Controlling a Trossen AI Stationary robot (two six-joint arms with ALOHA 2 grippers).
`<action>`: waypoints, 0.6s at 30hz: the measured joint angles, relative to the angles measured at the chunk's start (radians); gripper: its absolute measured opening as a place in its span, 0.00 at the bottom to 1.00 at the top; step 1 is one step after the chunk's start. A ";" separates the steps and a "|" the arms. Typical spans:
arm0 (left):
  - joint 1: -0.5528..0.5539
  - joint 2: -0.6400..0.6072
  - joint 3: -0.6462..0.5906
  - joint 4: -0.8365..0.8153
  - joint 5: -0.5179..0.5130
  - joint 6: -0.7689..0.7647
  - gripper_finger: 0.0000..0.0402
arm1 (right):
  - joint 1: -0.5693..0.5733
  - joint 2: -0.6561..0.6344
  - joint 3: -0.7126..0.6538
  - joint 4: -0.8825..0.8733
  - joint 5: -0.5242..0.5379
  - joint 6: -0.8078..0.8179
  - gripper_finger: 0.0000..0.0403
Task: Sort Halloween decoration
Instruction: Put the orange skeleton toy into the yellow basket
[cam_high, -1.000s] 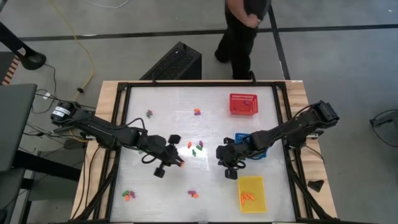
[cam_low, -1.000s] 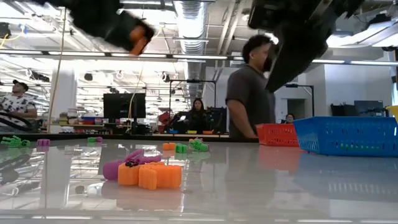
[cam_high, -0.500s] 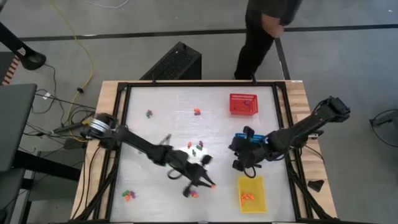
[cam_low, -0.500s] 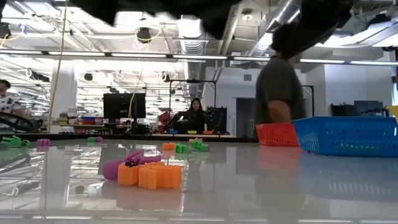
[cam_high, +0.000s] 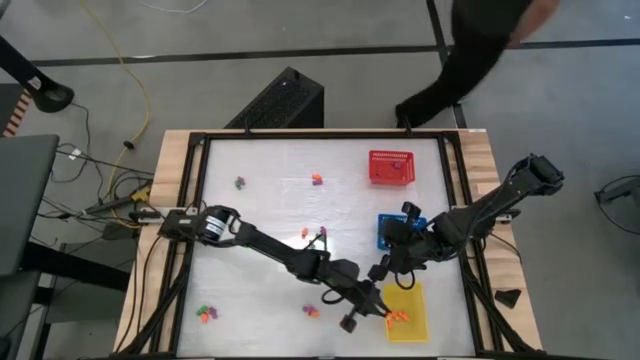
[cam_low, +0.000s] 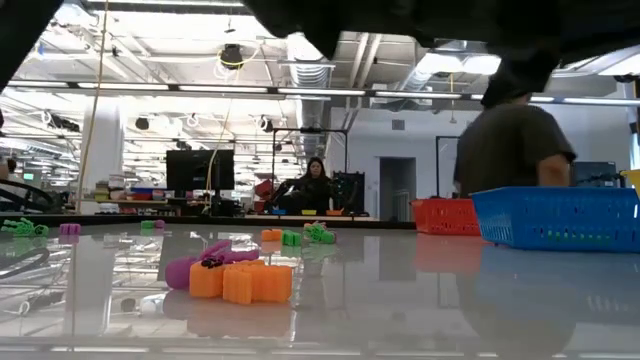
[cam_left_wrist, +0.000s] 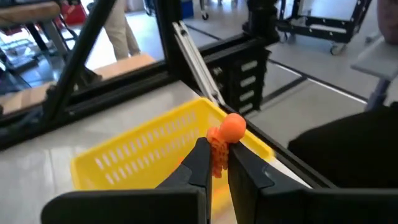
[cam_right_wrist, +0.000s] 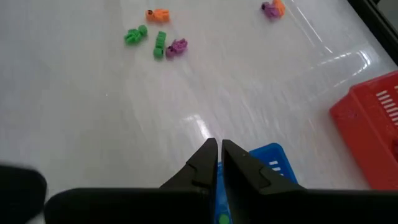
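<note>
My left gripper (cam_high: 380, 313) (cam_left_wrist: 216, 149) is shut on a small orange trinket (cam_left_wrist: 221, 138) of the Halloween decoration. It hangs at the left edge of the yellow basket (cam_high: 408, 298) (cam_left_wrist: 134, 158), where a few orange trinkets (cam_high: 400, 316) lie. My right gripper (cam_high: 383, 268) (cam_right_wrist: 219, 146) is shut beside the blue basket (cam_high: 392, 228) (cam_right_wrist: 268, 159). A speck of green shows through the slit between its fingers; I cannot tell whether it is held. Loose green, purple and orange trinkets (cam_high: 320, 236) (cam_right_wrist: 160, 45) lie at mid-table.
A red basket (cam_high: 391, 167) (cam_right_wrist: 367, 118) stands at the back right. More trinkets lie at the far left (cam_high: 240, 182), far middle (cam_high: 317, 180), near left (cam_high: 207, 314) and near middle (cam_high: 311, 311) (cam_low: 245, 283). A person (cam_high: 480, 50) (cam_low: 510, 140) walks behind the table.
My left arm swung from mid-table toward the near right, carrying the orange trinket to the yellow basket. The right gripper drew back toward the blue basket. The person walked to the right.
</note>
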 joint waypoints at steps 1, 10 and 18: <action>0.001 0.016 0.022 0.000 0.000 -0.001 0.04 | 0.000 0.000 0.000 -0.002 0.000 0.000 0.14; 0.014 0.174 0.199 -0.059 -0.028 -0.030 0.04 | -0.009 0.000 0.000 -0.005 0.001 -0.006 0.14; 0.029 0.179 0.209 -0.076 -0.072 -0.013 0.04 | -0.012 0.000 0.000 -0.002 0.025 -0.012 0.14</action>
